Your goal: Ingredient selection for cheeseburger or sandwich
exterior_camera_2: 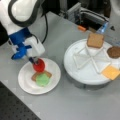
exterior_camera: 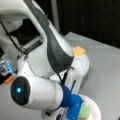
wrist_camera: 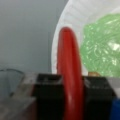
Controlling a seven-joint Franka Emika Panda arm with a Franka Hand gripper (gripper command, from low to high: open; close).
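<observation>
While the pincer (exterior_camera_2: pixel 35 61) grips it, red disc (exterior_camera_2: pixel 39 66) hangs above green leaf (exterior_camera_2: pixel 43 79).

The tool (exterior_camera_2: pixel 35 61) holds the red disc (exterior_camera_2: pixel 39 65) upright above the white plate (exterior_camera_2: pixel 26 81), just beside the green leaf (exterior_camera_2: pixel 42 79) lying on a toast square (exterior_camera_2: pixel 35 75).

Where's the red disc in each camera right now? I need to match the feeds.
Front view: red disc at left of centre, held in the gripper above the white paper plate.
Front view showing the arm up close: only a sliver of its edge visible; the arm hides the rest.
Wrist view: red disc edge-on at centre, clamped between the fingers.
Shared landmark: the green leaf.
</observation>
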